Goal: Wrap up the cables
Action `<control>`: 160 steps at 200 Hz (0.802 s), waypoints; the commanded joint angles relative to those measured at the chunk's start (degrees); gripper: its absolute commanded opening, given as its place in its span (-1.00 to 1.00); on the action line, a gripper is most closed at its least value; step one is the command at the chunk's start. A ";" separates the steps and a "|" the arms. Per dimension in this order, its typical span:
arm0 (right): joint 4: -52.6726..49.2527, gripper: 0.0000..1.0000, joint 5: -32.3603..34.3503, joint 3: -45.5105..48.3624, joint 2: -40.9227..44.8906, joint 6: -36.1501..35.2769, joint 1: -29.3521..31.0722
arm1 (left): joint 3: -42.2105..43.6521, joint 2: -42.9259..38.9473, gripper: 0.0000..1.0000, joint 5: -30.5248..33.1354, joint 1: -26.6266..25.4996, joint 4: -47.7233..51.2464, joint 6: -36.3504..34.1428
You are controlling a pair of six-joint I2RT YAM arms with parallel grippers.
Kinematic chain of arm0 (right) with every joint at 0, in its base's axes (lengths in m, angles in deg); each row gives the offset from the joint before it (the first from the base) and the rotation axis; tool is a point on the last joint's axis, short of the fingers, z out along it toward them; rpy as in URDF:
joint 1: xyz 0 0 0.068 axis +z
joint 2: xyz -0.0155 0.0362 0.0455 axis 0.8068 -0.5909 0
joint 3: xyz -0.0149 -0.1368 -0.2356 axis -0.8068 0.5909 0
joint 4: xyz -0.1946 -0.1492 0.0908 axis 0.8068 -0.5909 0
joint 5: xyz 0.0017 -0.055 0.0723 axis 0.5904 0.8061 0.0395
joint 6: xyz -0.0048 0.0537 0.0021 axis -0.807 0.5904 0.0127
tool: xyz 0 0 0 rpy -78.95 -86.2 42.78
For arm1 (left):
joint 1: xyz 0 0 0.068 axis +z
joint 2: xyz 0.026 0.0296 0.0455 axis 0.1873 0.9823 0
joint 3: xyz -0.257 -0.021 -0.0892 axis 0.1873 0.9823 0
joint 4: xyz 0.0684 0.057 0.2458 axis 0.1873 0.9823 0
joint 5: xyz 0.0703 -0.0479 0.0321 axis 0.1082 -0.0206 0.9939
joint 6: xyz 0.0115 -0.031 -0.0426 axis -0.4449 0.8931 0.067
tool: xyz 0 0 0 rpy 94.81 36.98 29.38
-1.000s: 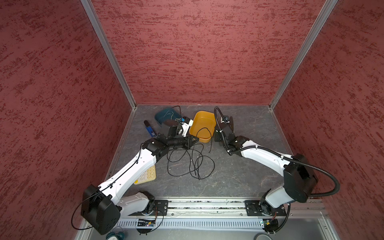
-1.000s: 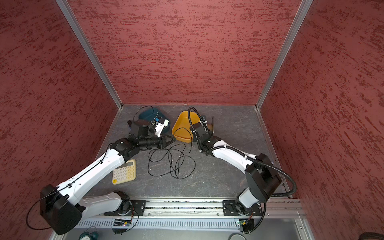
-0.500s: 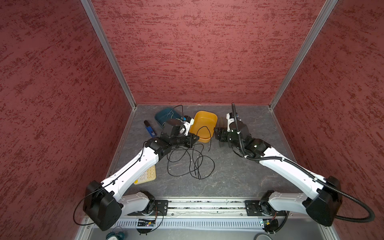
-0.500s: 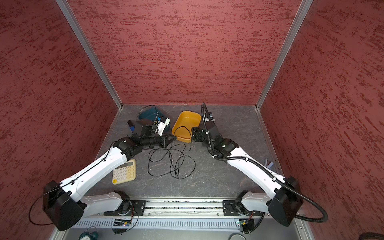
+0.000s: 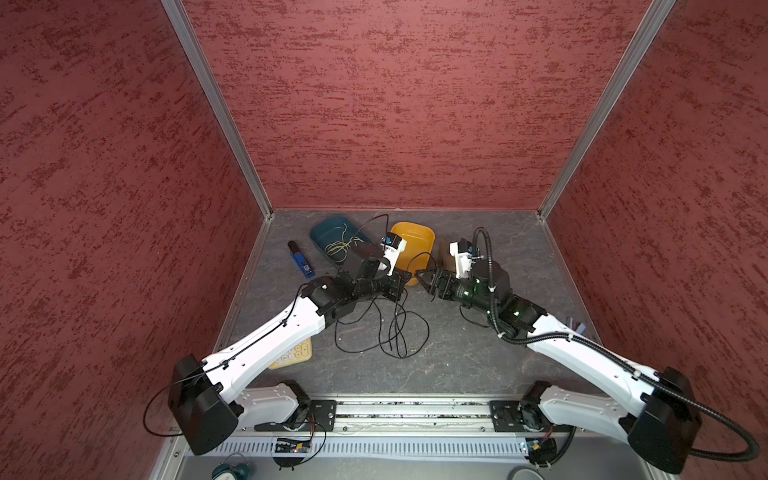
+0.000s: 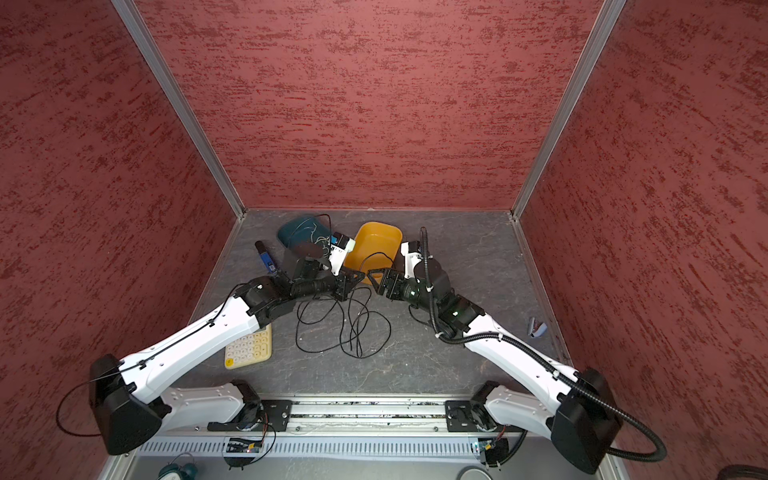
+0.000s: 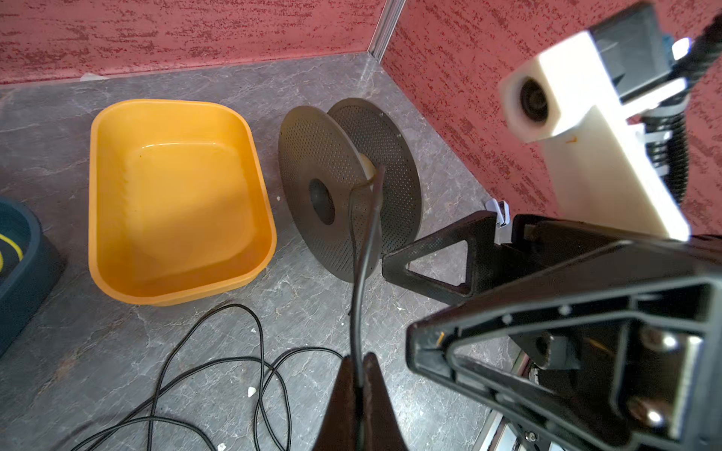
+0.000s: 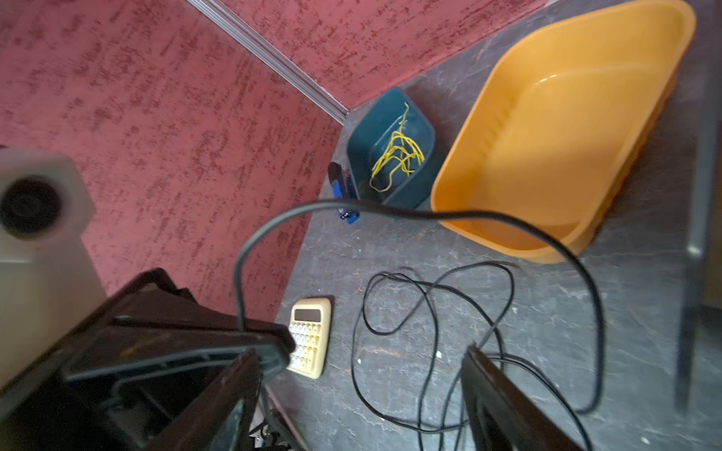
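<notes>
– Cable (image 7: 357, 281): who has it?
– The left gripper (image 7: 357, 357) is clenched on one strand. The right gripper (image 8: 361, 351) faces it almost tip to tip, its jaws spread wide with nothing between them.
– Which way does it run?
– From the pinch the strand leads toward the hub of a dark perforated spool (image 7: 324, 168) that stands on edge. It bends into a narrow loop there, and I can't tell whether it is fastened. In a top view that stretch arches over the near rim of the orange tray (image 5: 413, 239). The rest trails back and lies in loose, overlapping loops on the floor (image 5: 465, 357), on the robot-base side of both grippers. It has no single long axis.
– How does it look?
– Thin, black, limp and very long; not yet wound.
– And around it?
– The floor is grey and marbled. A teal tray (image 8: 424, 129) holds yellow wire (image 8: 396, 150), and a cream calculator (image 8: 312, 332) lies near the loops. Rough red walls (image 5: 395, 104) close in on three sides.
</notes>
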 commanded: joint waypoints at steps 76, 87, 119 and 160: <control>1.11 0.62 1.37 3.39 3.73 -1.20 -1.93 | -1.05 0.23 -1.00 3.43 0.24 0.85 -1.56; 1.13 0.62 1.21 3.91 3.80 -1.52 -2.19 | -1.11 0.17 -1.00 3.46 0.26 1.01 -1.64; 2.02 0.60 1.07 6.55 3.62 -1.47 -4.18 | -1.20 -0.27 -1.00 3.79 0.37 1.70 -2.00; 3.53 0.60 -0.16 8.44 2.60 -1.47 -5.79 | -1.02 -0.61 -1.00 4.06 0.91 2.24 -2.18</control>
